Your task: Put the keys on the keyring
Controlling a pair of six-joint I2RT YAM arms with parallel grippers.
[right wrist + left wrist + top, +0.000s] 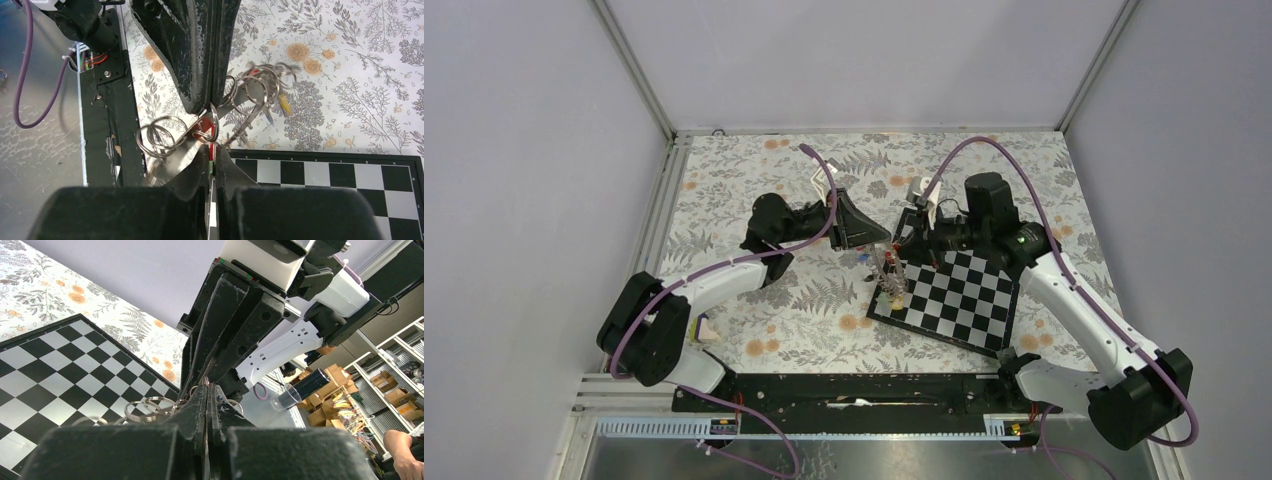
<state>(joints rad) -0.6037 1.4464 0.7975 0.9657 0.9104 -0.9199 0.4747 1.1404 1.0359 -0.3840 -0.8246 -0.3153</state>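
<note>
My two grippers meet tip to tip above the near left corner of the chessboard (959, 295). My left gripper (884, 240) is shut on the thin wire of the keyring (216, 124), which shows edge-on. It also shows in the left wrist view (209, 388). My right gripper (904, 243) faces it, also seen in its own view (214, 153), and is shut on a red key head (212, 149) at the ring. A bunch of keys (890, 280) hangs below the tips. A yellow key (284, 104) and a blue key (268, 116) dangle from small split rings (260, 82).
More small silver split rings (160, 135) hang to the left of the jaws and show in the left wrist view (145, 407). The floral tablecloth (804, 310) surrounds the board. A black rail (854, 390) runs along the near edge.
</note>
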